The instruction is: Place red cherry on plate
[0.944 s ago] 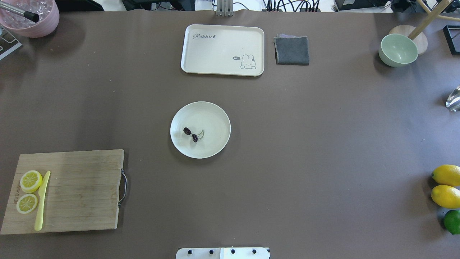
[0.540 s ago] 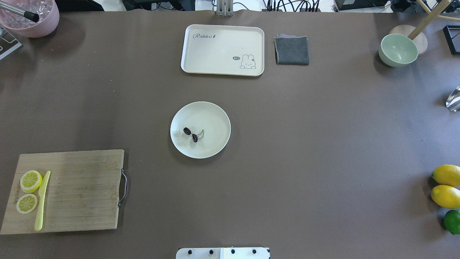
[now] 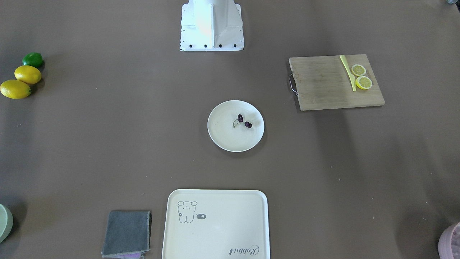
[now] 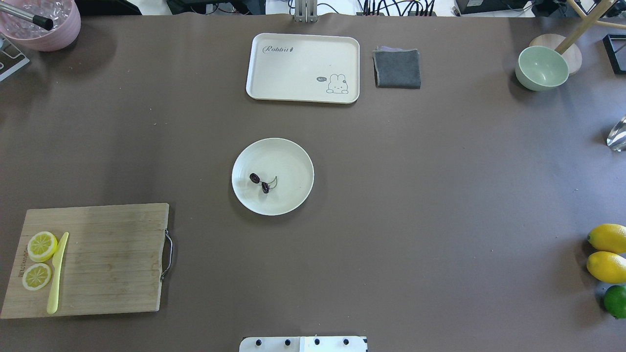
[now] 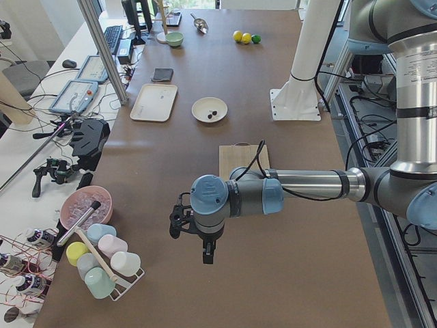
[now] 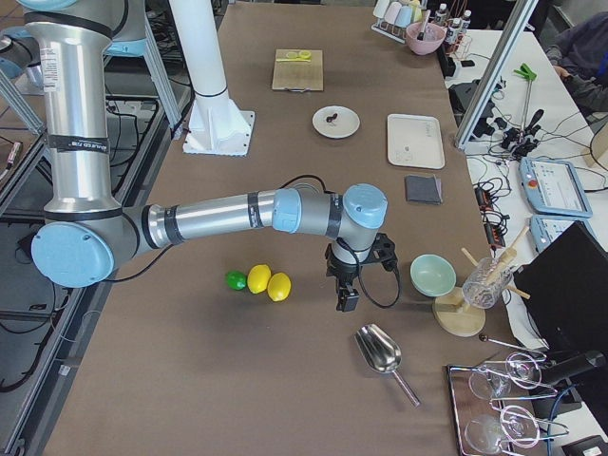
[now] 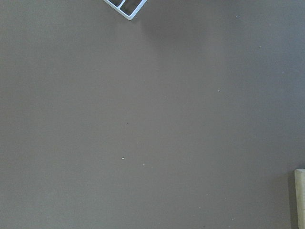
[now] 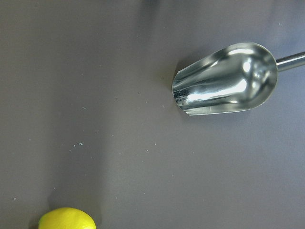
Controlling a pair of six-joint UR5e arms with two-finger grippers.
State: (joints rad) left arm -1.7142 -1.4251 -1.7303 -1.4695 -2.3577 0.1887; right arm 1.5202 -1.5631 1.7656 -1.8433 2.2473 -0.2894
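The red cherry (image 4: 260,182), a dark pair on green stems, lies inside the round cream plate (image 4: 293,161) at the table's middle; the front view shows the cherry (image 3: 243,121) on the plate (image 3: 230,138) too. Neither arm appears in the overhead or front views. In the left side view my left gripper (image 5: 194,239) hangs over bare table near that end, far from the plate (image 5: 202,104). The right side view has my right gripper (image 6: 345,293) above the table between the lemons and the green bowl. I cannot tell whether either is open or shut.
A wooden cutting board (image 4: 112,259) carries two lemon slices (image 4: 41,245) and a yellow knife (image 4: 56,274). A cream tray (image 4: 303,63) and grey cloth (image 4: 397,68) lie at the far edge. Green bowl (image 4: 542,67), lemons (image 4: 606,252), lime (image 4: 615,300) and metal scoop (image 8: 226,78) are on the right.
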